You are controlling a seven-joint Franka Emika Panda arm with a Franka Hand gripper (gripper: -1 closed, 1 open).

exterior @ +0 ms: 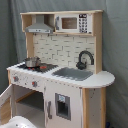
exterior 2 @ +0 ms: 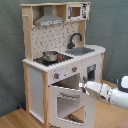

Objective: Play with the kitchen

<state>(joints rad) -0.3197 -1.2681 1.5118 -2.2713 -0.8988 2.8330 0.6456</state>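
- The kitchen (exterior 2: 60,60) stands on a wooden floor before a grey curtain, in both exterior views.
- Its oven door (exterior 2: 67,102) already hangs swung open; the play seems partway along.
- The pot (exterior 2: 50,56) sits untouched on the stovetop.
- The gripper (exterior 2: 86,88) is at the door's top edge, though whether it is pinching it I cannot tell.

Staged test corner, grey backdrop curtain (exterior: 115,45), wooden floor (exterior 2: 15,119)
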